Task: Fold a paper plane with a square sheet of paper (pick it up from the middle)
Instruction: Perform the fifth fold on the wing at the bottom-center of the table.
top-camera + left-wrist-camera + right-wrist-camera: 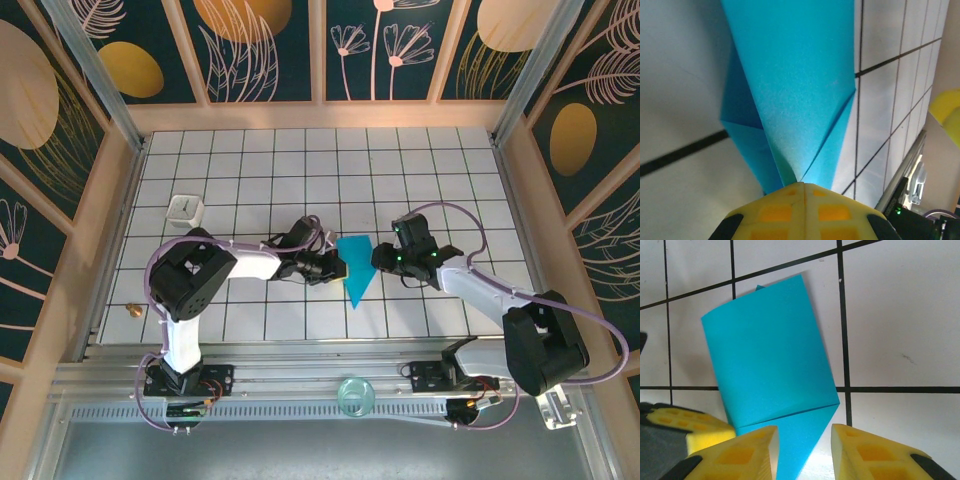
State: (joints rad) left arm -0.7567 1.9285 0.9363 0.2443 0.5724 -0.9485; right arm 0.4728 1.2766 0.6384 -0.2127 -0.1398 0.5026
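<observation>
Fingers of L gripper (pixel 802 185) pinched shut on paper plane (pixel 800 75) — R gripper (pixel 804 437) spread apart over it.

White counter (pixel 300 160) with a black grid. Small white cube (pixel 185 210) sitting upper left, well apart from everything else. Teal-blue square sheet of paper (pixel 355 268) near the middle, folded down to a point aimed at the bottom of the frame. Tiny brownish bit (pixel 133 310) by the left edge, too small to make out.

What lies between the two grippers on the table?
The folded teal paper lies between the left gripper and the right gripper, seen in the top external view; the left gripper is shut on it.
</observation>
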